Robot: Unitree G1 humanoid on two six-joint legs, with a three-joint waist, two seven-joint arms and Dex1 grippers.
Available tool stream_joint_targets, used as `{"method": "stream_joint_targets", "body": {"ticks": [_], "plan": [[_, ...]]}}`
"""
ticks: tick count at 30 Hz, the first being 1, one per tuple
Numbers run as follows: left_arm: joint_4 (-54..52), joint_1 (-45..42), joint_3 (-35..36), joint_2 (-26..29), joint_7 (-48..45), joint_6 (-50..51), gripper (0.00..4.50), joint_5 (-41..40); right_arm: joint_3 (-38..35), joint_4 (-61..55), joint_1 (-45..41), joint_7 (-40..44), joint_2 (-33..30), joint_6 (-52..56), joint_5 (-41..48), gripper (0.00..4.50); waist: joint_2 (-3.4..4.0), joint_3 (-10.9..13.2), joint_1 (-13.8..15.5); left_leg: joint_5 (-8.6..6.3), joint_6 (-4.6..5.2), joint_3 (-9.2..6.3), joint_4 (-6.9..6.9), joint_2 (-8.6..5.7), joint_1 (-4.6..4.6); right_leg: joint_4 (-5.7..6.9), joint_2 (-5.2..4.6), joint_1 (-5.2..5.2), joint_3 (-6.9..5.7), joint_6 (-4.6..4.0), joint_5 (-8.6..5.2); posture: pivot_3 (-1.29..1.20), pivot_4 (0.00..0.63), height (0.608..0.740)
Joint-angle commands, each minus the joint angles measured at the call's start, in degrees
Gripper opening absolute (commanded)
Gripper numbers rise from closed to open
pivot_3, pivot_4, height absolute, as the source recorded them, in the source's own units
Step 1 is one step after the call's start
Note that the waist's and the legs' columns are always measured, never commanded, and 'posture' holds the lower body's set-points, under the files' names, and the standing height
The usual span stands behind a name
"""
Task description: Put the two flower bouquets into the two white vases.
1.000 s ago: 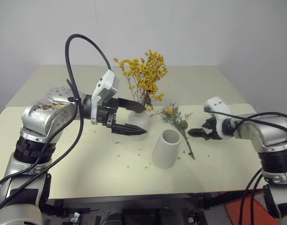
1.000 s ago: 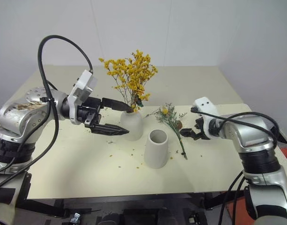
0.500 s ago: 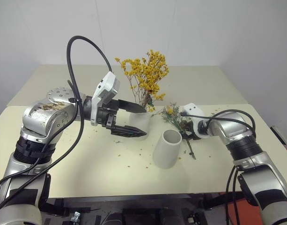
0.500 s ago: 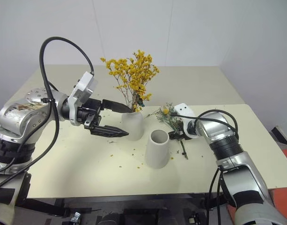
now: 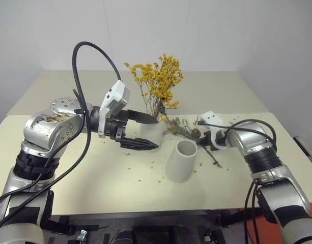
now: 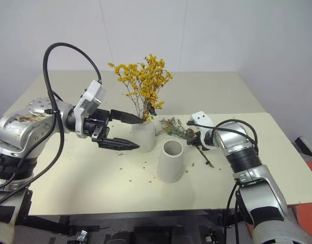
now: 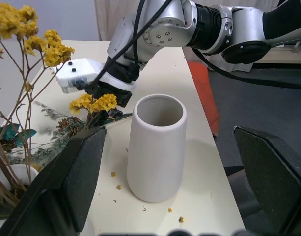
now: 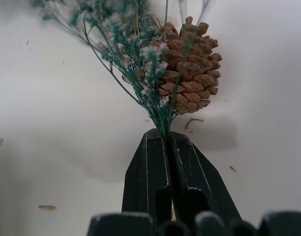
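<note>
Right gripper (image 8: 166, 140) is pinched tight on the grey-green bouquet (image 5: 189, 130) mid-frame, so I'd lift it slowly, stems down, straight over the tall vase (image 5: 181, 161) just lower-left.

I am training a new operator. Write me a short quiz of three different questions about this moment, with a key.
1. True or false: the yellow bouquet stands in the small round vase.
2. What does the right claw grip?
A. the tall vase's rim
B. the grey-green bouquet's stems
C. nothing
3. Fill in: the tall vase is ____ inside.

Key: 1 true. 2 B: the fingers are shut on the grey-green bouquet, just below its pine cone. 3 empty.
</note>
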Motion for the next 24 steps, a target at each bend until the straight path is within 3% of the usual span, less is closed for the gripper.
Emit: {"method": "stream_joint_targets", "body": {"ticks": [1, 7, 11, 13, 19, 24], "plan": [[-1.0, -0.7, 1.1, 0.5, -0.3, -0.3, 4.50, -0.1, -9.4, -6.9, 0.9, -3.3, -0.4, 2.2, 1.8, 0.05, 0.00, 0.0, 0.0, 0.00, 0.00, 0.00, 0.00, 0.00, -0.01, 0.00, -0.01, 0.00, 0.00, 0.00, 0.00, 0.00, 0.150, 0.740], [-0.5, -0.9, 1.0, 0.6, -0.8, -0.5, 4.50, 0.1, -24.2, -16.5, 3.2, -10.9, 2.3, 3.1, 3.5, 0.05, 0.00, 0.0, 0.1, 0.00, 0.00, -0.01, 0.00, 0.00, 0.01, 0.02, 0.00, 0.01, 0.00, 0.03, -0.02, 0.00, 0.150, 0.740], [0.0, -1.3, 0.8, 0.5, -1.2, -0.5, 4.50, 0.3, -39.1, -28.9, 7.1, -15.4, 10.6, -11.7, 8.8, 0.05, 0.01, 0.0, 0.0, 0.00, 0.00, 0.00, -0.01, 0.01, 0.01, 0.03, 0.01, -0.02, 0.01, 0.04, -0.02, 0.00, 0.150, 0.740], [0.1, -1.4, 0.7, 0.4, -1.3, -0.4, 4.50, 0.3, -45.1, -32.9, 7.5, -15.6, 14.2, -12.0, 14.9, 0.05, 0.03, 0.0, 0.0, 0.00, 0.00, -0.02, -0.04, 0.03, -0.01, 0.02, 0.03, -0.03, 0.00, 0.11, -0.07, 0.00, 0.150, 0.740], [0.1, -1.7, 0.4, 0.0, -1.9, 0.1, 4.50, -0.1, -48.0, -41.4, 11.8, -10.6, 18.3, -14.4, 31.9, 0.05, 0.03, 0.0, -0.1, 0.00, 0.00, -0.01, -0.03, 0.04, 0.06, 0.04, 0.02, 0.04, 0.00, 0.07, -0.04, 0.00, 0.150, 0.740], [0.3, -2.1, -0.3, -0.1, -2.7, 0.5, 4.50, -0.2, -43.2, -45.4, 15.0, -8.8, 18.2, -13.2, 42.1, 0.05, 0.05, 0.0, -0.2, 0.00, 0.00, 0.01, -0.03, 0.09, 0.13, 0.08, 0.07, 0.05, 0.01, 0.05, -0.06, 0.00, 0.150, 0.740]]}}
